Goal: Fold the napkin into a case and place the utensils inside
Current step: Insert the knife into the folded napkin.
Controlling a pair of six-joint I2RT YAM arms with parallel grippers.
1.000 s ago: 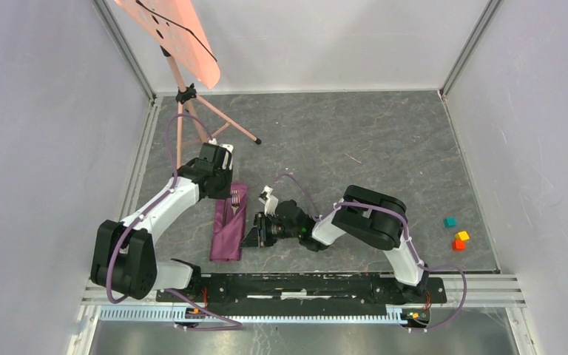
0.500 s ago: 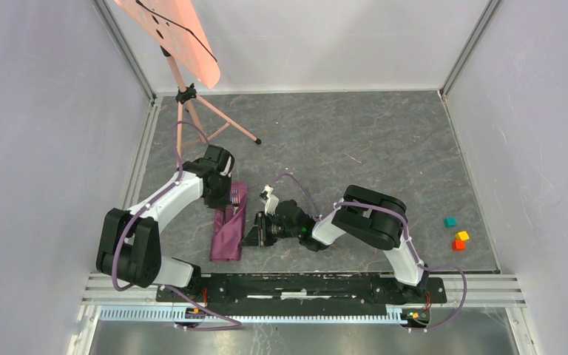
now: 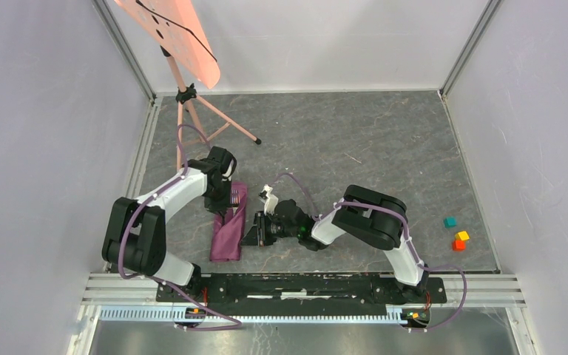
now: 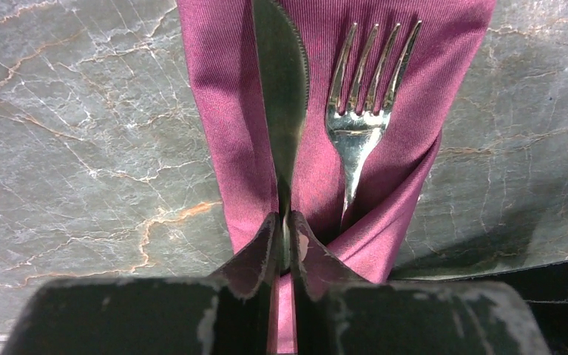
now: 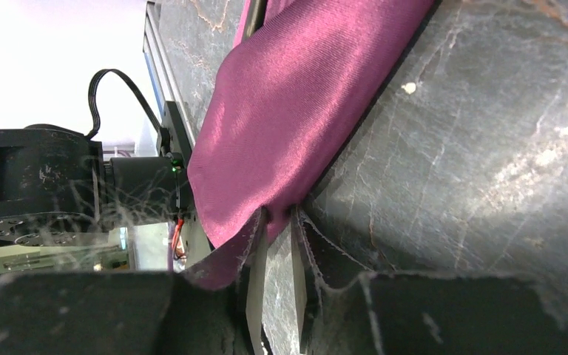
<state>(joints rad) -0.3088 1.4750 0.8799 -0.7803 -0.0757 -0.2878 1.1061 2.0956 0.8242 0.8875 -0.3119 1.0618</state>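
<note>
Case (image 3: 228, 235) flat on the grey tabletop (image 3: 355, 148), fork (image 4: 355, 126) tucked into its open far end, tines out. Left hand (image 4: 284, 231) clamped on the knife (image 4: 281, 89) at the case's mouth, blade beside the fork. Right hand (image 5: 277, 222) narrow, nipping the case's right edge. Since a second ago: left hand drawn nearer along the case, elbow swung in; right hand unmoved.

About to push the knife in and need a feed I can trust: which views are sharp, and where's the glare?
Left wrist: knife and fork sharp on the cloth, slight glare on the fork, only the near fingers soft. Right wrist: white blowout upper left, sheen on the cloth, foreground blurred. Top external: even light, no glare, but everything at the left gripper is tiny.
</note>
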